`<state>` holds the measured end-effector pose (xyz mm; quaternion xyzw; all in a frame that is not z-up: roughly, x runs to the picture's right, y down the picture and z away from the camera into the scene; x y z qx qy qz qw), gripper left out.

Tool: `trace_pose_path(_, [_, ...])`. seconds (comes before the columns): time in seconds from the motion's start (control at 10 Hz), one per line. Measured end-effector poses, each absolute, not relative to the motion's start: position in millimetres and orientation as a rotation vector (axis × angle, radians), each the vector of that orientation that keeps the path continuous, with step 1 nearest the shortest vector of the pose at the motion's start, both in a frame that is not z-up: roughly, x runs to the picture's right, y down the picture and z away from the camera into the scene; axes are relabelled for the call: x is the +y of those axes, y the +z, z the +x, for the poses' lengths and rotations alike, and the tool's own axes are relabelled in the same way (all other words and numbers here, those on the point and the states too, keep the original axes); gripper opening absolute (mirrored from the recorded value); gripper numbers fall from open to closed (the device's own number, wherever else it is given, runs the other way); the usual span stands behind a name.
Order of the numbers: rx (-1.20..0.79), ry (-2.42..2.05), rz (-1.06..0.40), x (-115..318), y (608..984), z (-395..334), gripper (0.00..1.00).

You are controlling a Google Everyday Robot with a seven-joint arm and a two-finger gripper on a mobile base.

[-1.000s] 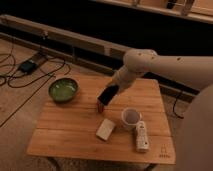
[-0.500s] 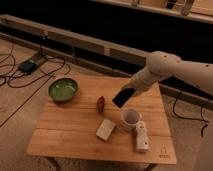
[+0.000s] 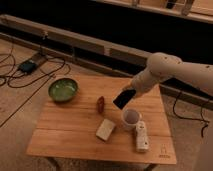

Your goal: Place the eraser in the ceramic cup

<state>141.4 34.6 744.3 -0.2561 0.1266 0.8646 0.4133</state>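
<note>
The only marking in view is a small dark mark [image 3: 163, 151] printed near the lower right corner of the wooden table [image 3: 70, 145]; it cannot be read. Nothing else carries legible writing.

The gripper [image 3: 128, 92] sits right of centre in the frame, at the end of the white arm [image 3: 165, 70] that reaches in from the right edge. It is clenched on the eraser [image 3: 123, 99], which hangs above the tabletop. The eraser is tilted, its long axis running from lower left to upper right, the upper end in the gripper and the lower end pointing down towards the table. It is just up and left of the ceramic cup [image 3: 130, 118], apart from the rim as far as can be told.

The cup stands upright on the right half of the table, its mouth open. Just beside it, to the lower right, lies a white remote-like bar [image 3: 141, 136], lengthwise towards the front edge. To the cup's lower left lies a cream block [image 3: 105, 129]. A small reddish-brown object [image 3: 101, 104] lies left of the eraser, near the table's middle. A green bowl [image 3: 63, 89] sits at the table's upper left corner, well apart from the cup. On the floor at the upper left, dark cables [image 3: 50, 67] run to a small box [image 3: 27, 65].
</note>
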Motion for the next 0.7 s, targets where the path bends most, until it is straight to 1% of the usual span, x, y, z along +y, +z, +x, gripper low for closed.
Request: trace_pose_path(0.7, [0.325,2.178,-0.666,51.1,743.8,165.0,0.0])
